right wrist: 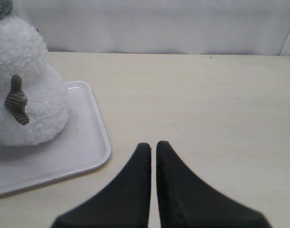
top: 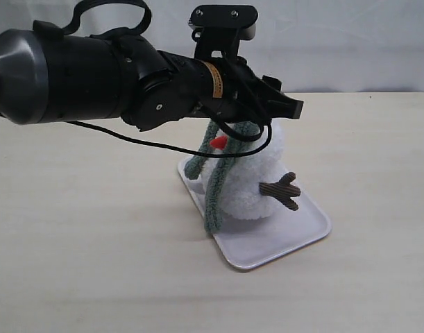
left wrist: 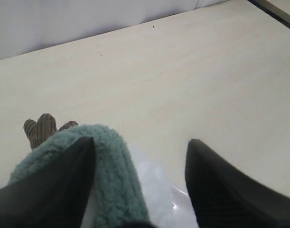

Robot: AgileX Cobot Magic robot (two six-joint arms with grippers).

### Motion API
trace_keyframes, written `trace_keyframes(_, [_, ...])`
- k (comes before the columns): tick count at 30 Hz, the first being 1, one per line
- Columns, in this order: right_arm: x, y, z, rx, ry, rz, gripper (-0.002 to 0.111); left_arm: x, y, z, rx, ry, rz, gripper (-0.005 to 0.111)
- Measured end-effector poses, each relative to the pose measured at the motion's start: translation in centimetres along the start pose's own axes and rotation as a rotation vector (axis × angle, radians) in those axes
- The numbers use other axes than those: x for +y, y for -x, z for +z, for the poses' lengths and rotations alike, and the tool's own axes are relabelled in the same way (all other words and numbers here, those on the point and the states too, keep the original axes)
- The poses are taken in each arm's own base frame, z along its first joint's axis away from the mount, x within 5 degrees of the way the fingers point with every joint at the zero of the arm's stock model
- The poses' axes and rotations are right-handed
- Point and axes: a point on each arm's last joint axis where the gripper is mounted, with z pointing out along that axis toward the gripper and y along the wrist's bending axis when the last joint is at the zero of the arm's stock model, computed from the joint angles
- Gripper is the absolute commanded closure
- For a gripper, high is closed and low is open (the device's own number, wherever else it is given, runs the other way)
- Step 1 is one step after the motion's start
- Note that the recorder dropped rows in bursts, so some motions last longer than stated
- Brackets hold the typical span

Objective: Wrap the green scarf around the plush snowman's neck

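The left arm [top: 128,76] reaches across the middle and blocks my sight of the head of the plush snowman [top: 257,184], which stands upright in the white tray [top: 281,243] on the pale table [top: 73,229], one brown twig arm [top: 281,189] showing. The green scarf [top: 213,201] lies over the head with its ends hanging down the front; the left gripper [left wrist: 141,142] is spread above it, the knit seemingly against one finger [left wrist: 64,180]. My right gripper [right wrist: 153,145] is pressed together over bare table beside the tray.

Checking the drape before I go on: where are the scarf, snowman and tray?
scarf [top: 214,201], exterior view, hanging end.
snowman [top: 250,193], exterior view, body ball.
tray [top: 288,236], exterior view, bare floor.
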Motion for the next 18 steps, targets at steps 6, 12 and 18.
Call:
trace_keyframes(6, [0.0,0.0,0.0,0.000,0.000,0.000,0.104,0.1,0.0,0.0,0.001,0.006,0.147,0.049])
trace_keyframes(12, [0.0,0.0,0.0,0.000,0.000,0.000,0.104,0.3,0.6,-1.1,0.009,0.042,0.285,0.049])
trace_keyframes(18, [0.0,0.0,0.0,0.000,0.000,0.000,0.104,1.1,1.7,-4.2,0.092,0.151,0.341,0.049])
